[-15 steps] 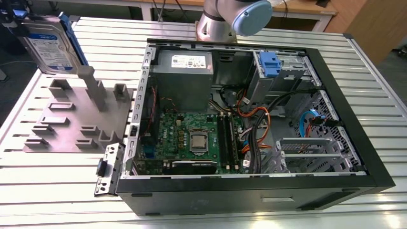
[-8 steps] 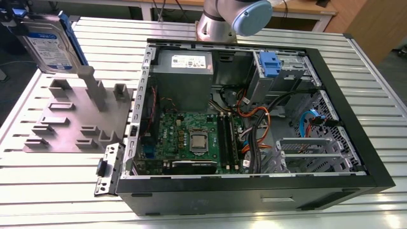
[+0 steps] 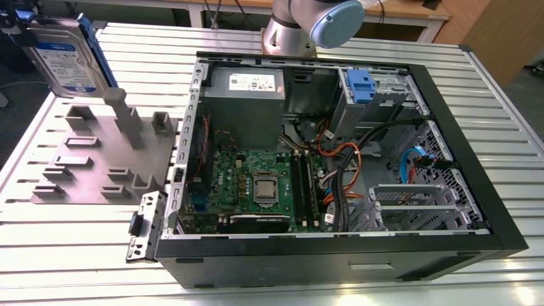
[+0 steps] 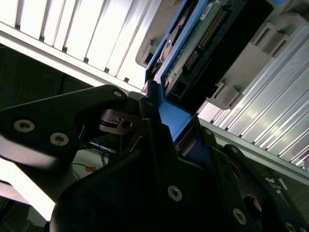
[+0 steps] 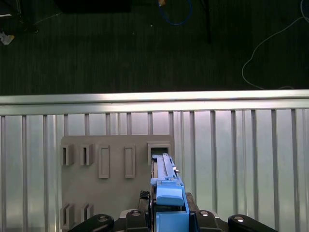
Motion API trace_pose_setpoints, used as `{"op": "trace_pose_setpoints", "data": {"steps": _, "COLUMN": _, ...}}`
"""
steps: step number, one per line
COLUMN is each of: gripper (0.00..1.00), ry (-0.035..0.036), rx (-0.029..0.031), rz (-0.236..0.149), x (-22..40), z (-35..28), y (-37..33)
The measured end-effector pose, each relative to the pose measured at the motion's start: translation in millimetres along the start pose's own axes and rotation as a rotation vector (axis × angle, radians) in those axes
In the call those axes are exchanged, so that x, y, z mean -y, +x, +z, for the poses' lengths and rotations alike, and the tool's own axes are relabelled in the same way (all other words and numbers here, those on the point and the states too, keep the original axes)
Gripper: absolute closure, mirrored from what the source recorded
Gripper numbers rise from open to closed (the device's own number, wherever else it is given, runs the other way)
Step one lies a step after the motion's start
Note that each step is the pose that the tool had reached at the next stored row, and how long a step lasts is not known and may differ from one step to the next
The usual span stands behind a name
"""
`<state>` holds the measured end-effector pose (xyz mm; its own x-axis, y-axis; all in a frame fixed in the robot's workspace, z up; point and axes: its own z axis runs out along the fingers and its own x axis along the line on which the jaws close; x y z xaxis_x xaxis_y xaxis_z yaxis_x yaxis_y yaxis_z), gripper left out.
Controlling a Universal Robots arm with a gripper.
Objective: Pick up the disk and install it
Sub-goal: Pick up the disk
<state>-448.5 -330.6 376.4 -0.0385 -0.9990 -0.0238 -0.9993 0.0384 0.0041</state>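
The disk, silver with a white-and-blue label and blue side rails, hangs on edge above the grey holder plate at the exterior view's left. My gripper is shut on its blue end piece, one dark finger on each side. In the first wrist view the disk appears edge-on, just over a slot in the holder plate, with the gripper below it. The disk's connector edge and circuit board show in the second wrist view.
An open black computer case lies on the slatted aluminium table, with motherboard, cables and a drive bay holding a blue bracket. The arm's base stands behind the case. A metal bracket lies beside the case.
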Motion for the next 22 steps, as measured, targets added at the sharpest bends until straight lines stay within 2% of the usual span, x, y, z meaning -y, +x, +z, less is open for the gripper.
{"op": "trace_pose_setpoints", "data": {"steps": 22, "gripper": 0.63, "ry": 0.0001, "rx": 0.0, "rz": 0.0, "x": 0.0, "z": -5.9, "y": -0.1}}
